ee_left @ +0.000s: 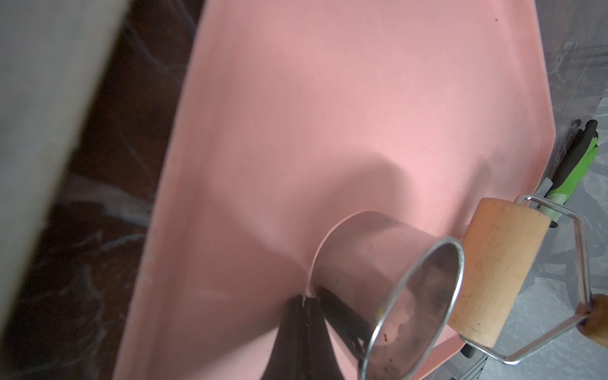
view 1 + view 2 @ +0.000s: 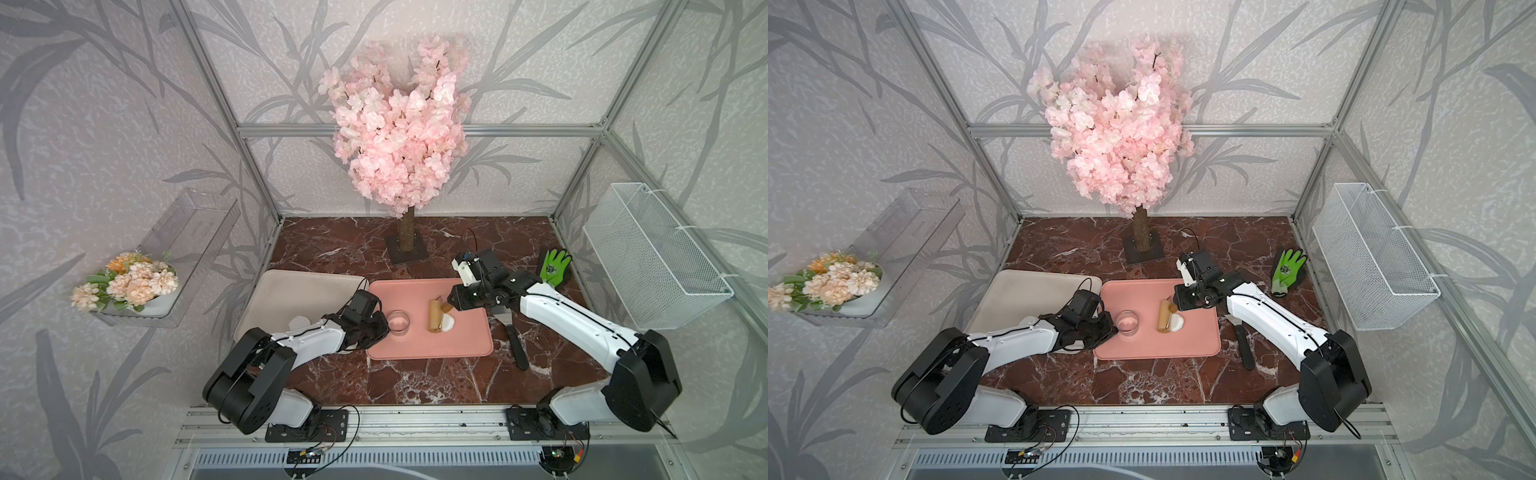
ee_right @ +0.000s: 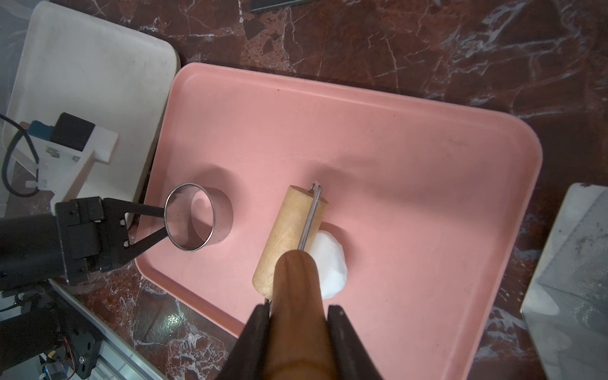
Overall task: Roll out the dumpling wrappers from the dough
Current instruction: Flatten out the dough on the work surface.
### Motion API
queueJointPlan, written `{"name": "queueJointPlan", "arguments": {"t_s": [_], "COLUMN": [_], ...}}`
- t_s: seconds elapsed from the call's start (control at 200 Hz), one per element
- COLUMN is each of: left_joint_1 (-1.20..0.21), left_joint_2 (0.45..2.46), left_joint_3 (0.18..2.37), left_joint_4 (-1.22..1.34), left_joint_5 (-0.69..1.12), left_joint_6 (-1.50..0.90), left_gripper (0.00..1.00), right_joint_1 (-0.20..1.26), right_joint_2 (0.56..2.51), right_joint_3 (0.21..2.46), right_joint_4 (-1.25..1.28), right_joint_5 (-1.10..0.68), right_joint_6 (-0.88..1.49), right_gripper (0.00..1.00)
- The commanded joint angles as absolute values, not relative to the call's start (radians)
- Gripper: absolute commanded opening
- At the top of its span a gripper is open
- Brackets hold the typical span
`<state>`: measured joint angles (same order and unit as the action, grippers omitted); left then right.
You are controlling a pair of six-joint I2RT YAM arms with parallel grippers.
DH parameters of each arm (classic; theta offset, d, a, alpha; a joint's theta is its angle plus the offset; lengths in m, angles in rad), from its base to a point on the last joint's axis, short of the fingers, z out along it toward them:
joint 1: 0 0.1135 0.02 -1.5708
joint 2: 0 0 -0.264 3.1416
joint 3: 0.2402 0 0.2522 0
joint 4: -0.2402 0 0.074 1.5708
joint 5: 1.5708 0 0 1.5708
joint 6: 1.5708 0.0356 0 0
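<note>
Dough (image 3: pixel 330 263) lies partly hidden by the rolling pin (image 3: pixel 289 230).

You're in a robot lab cell, staged like a home. You see its aluminium frame (image 2: pixel 415 130), wallpapered panels (image 2: pixel 104 124) and fake blossom tree (image 2: pixel 399 124).

Grey leaf-print walls (image 2: pixel 124 124), metal frame (image 2: pixel 540 129), red marble tabletop (image 2: pixel 415 382), pink blossom tree (image 2: pixel 399 124) far centre, wire basket (image 2: pixel 656 257) right, clear shelf (image 2: pixel 195 224) with flowers (image 2: pixel 129 282) left.
</note>
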<state>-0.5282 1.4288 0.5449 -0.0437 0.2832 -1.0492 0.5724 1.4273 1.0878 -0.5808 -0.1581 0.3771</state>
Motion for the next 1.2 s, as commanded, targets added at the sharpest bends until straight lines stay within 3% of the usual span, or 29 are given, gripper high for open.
{"name": "queueJointPlan", "arguments": {"t_s": [0.0,0.235,0.525,1.2], "left_joint_1": [-0.528,-0.528,-0.528,-0.526], "left_joint_2": [1.448,1.438,1.438,1.410], "left_joint_3": [0.509,0.515,0.514,0.494], "left_joint_4": [-0.140,-0.151,-0.149,-0.164], "left_joint_5": [0.257,0.252,0.251,0.236], "left_joint_6": [-1.051,-1.049,-1.049,-1.058], "left_gripper": [0.00,0.00,0.00,0.00], "right_joint_1": [0.566,0.567,0.559,0.548], "right_joint_2": [1.416,1.323,1.274,1.311], "right_joint_3": [1.144,1.196,1.079,1.047], "right_joint_4": [-0.626,-0.637,-0.660,-0.683], "right_joint_5": [-0.115,-0.111,-0.016,0.019], "right_joint_6": [0.364,0.345,0.320,0.314], "right_gripper": [0.00,0.00,0.00,0.00]}}
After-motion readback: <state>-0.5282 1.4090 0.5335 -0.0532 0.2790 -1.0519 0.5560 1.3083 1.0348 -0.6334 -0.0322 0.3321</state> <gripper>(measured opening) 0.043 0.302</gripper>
